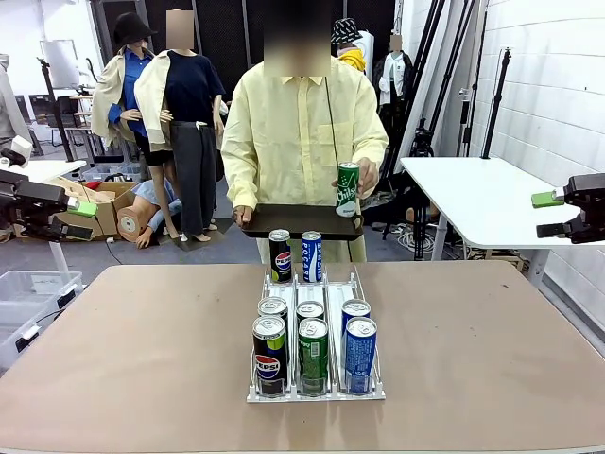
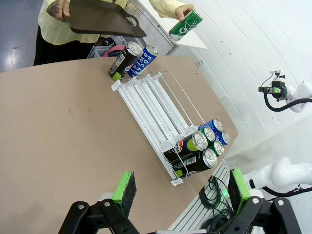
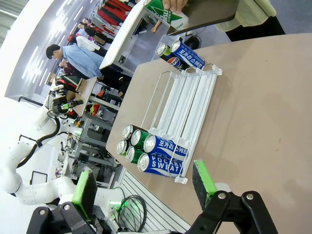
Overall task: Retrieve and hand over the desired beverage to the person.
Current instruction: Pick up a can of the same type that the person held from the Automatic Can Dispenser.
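Note:
At the far side of the table the person (image 1: 298, 132) in a pale-yellow shirt holds a dark tray (image 1: 298, 220) in one hand and a green can (image 1: 348, 189) in the other. The can (image 2: 185, 23) and the tray (image 2: 105, 19) lie far beyond my left fingers. A clear rack (image 1: 317, 284) mid-table holds several cans: black Pepsi (image 1: 269, 352), green (image 1: 313, 352) and blue (image 1: 360, 352) in front, two more at its far end. My left gripper (image 1: 80, 219) hangs open off the table's left side. My right gripper (image 1: 553, 215) hangs open off the right side. Both are far from the cans.
A white table (image 1: 482, 199) stands behind at the right. A clear plastic bin (image 1: 24, 293) sits on the floor at the left. Bare brown tabletop (image 1: 142, 359) lies on both sides of the rack.

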Controlling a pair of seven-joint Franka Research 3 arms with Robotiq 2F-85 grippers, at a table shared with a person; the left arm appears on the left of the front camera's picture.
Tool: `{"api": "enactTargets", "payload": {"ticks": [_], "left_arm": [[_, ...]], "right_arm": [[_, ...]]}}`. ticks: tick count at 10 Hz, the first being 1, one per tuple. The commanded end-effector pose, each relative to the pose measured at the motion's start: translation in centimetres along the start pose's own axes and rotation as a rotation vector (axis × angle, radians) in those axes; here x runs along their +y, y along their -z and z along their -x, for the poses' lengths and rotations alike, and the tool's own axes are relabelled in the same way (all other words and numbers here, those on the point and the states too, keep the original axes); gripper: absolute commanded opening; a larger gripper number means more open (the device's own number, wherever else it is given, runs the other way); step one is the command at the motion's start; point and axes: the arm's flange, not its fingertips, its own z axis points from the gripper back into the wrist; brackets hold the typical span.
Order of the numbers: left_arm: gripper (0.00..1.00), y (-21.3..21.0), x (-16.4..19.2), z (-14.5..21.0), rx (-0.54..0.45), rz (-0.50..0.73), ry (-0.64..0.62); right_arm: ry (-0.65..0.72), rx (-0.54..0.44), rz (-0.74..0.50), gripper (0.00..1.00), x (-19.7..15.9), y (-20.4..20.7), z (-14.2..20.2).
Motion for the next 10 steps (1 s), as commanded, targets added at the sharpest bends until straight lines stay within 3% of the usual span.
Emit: {"api": "enactTargets", "payload": {"ticks": [1, 10], "left_arm": [[1.00, -0.04, 0.00, -0.01, -0.003, 0.000, 0.001], [1.00, -0.04, 0.00, -0.01, -0.003, 0.000, 0.001]], "right_arm": [[-0.001, -0.001, 0.002, 1.00, -0.01, 0.04, -0.03], [-0.001, -0.001, 0.002, 1.00, -0.01, 0.04, -0.03]]}}
